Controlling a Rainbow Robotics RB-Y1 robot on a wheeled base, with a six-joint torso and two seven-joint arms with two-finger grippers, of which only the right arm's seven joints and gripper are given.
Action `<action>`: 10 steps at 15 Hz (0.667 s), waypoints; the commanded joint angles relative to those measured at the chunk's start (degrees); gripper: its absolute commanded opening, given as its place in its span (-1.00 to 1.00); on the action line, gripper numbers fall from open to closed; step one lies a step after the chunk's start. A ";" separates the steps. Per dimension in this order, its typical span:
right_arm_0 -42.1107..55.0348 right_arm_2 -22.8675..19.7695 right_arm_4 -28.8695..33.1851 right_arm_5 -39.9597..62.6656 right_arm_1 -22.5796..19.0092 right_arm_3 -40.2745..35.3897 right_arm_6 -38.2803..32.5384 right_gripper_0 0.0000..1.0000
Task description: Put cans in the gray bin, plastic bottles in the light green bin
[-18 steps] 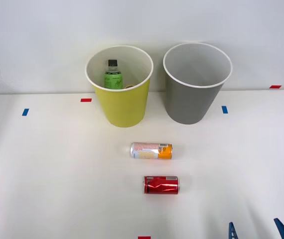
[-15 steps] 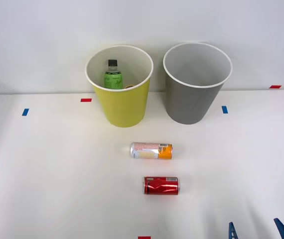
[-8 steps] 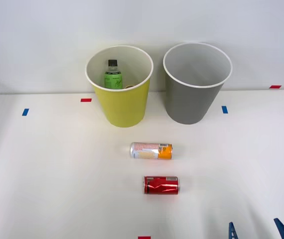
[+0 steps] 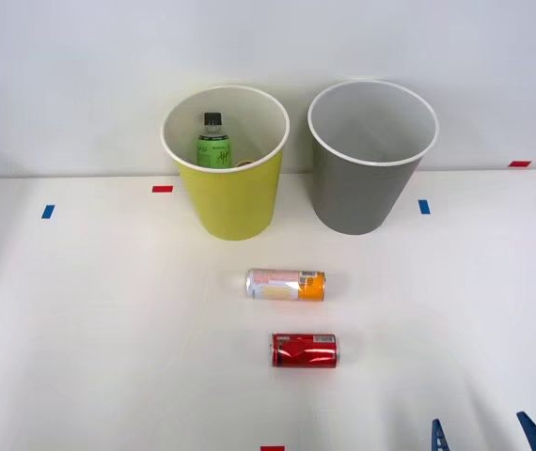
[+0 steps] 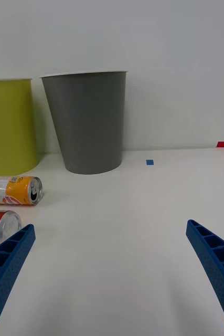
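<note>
The right claw (image 4: 484, 438) is hovering released at the near right edge of the table (image 4: 80, 319), its two blue ribbed fingers (image 5: 6, 262) spread wide apart with nothing between them. It is sitting well apart from both cans, to their right and nearer.

The red can (image 4: 304, 349) is lying on its side on the table, near the middle, its long axis running left to right. Just beyond it, slightly to the left, the pink and orange can (image 4: 285, 284) is lying on its side the same way; the two are lying parallel and not touching. In the right wrist view the red can (image 5: 0, 229) and the pink and orange can (image 5: 14, 190) are both showing their silver ends toward the claw's side.

At the far side of the table the light green bin (image 4: 228, 193) is standing upright to the left, and the gray bin (image 4: 362, 183) is standing upright just beside it to the right, a small gap between them. The green bottle (image 4: 213, 143) is standing inside the light green bin, black cap up.

Small blue and red tape marks (image 4: 162, 189) are lying flat on the table around the bins.
</note>
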 commanded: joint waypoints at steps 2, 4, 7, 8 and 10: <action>0.00 0.00 0.00 0.00 0.00 0.00 0.00 1.00; 0.00 0.00 0.00 0.00 0.00 0.00 0.00 1.00; 0.00 0.00 0.00 0.00 0.00 0.00 0.00 1.00; 0.00 0.00 0.00 0.00 0.00 0.00 0.00 1.00; 0.00 0.00 0.00 0.00 0.00 0.00 0.00 1.00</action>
